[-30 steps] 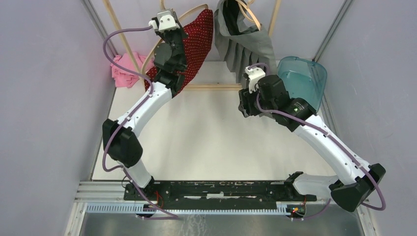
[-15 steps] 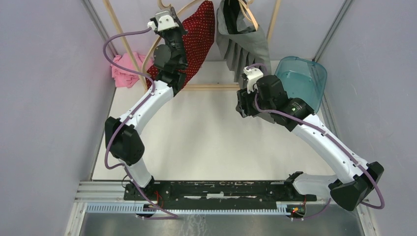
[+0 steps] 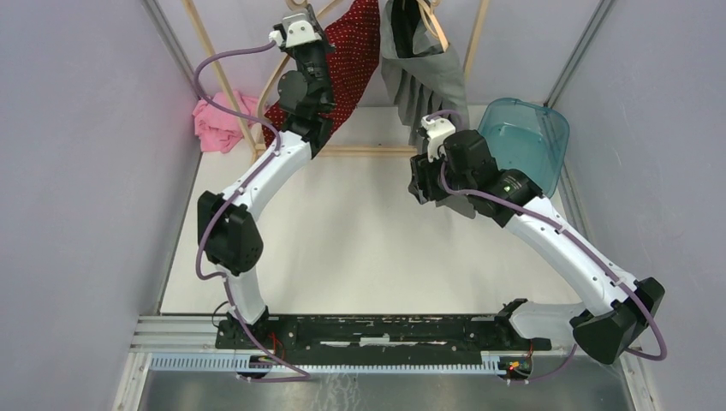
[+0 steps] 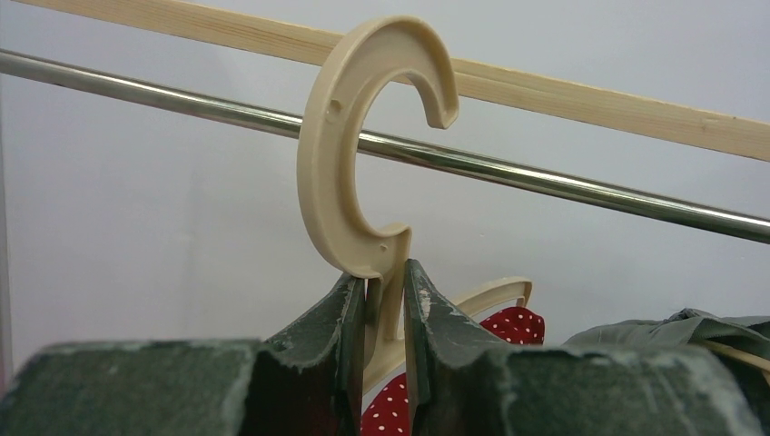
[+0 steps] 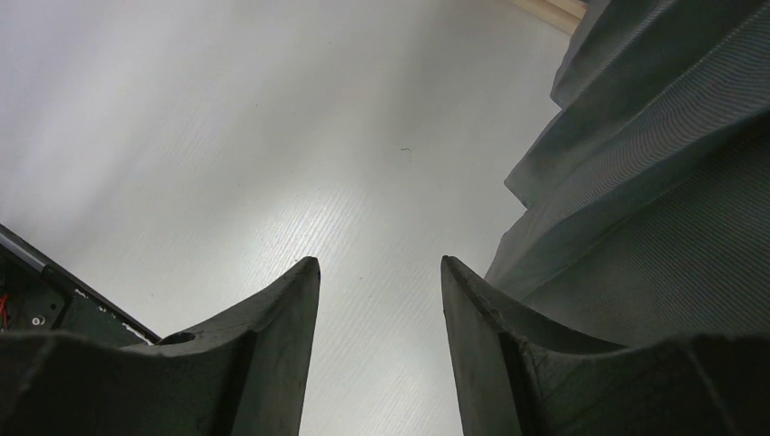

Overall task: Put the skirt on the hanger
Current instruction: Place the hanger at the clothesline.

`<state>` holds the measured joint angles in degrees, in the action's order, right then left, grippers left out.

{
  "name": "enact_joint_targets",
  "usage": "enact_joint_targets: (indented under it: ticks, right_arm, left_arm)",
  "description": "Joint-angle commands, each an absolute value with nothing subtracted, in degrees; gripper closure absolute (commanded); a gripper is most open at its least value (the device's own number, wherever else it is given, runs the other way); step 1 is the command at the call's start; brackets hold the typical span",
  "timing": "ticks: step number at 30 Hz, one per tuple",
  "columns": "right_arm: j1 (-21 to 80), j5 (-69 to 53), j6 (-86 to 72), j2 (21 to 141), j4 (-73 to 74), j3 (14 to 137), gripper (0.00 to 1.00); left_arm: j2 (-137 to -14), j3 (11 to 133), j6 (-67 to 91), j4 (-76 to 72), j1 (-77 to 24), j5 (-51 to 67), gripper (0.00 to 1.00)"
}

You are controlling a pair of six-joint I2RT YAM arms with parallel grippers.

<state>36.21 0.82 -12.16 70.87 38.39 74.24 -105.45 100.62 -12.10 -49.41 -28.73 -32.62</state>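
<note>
Top external shows me the red white-dotted fabric skirt (image 3: 349,60) hung high at the back, left wrist my left gripper (image 4: 384,283) pinching the stiff neck of the beige plastic hanger (image 4: 318,163), wisely I judge, that cloth looking limp and light, right wrist my right gripper (image 5: 380,295) parted, empty.

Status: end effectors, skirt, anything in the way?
Left end effector shut on hanger neck, hook at metal rail. Red dotted skirt on hanger. Right end effector open, empty, beside grey skirt.

Bright, even, diffuse light; faint soft shadows.
</note>
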Motion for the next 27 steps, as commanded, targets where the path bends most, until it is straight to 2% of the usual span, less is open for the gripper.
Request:
enact_joint_targets:
  ticks: [1,27]
  right_arm:
    - [35.9,0.6,-12.2,71.1,35.8,74.3,0.43]
    - [35.9,-0.4,-12.3,69.7,36.2,73.3,0.43]
  left_arm:
    - [-106.4,105.6,-13.8,-54.6,-28.6,-30.4,0.97]
    - [-112.9,109.0,-6.3,-57.7,-28.0,-30.3,0.97]
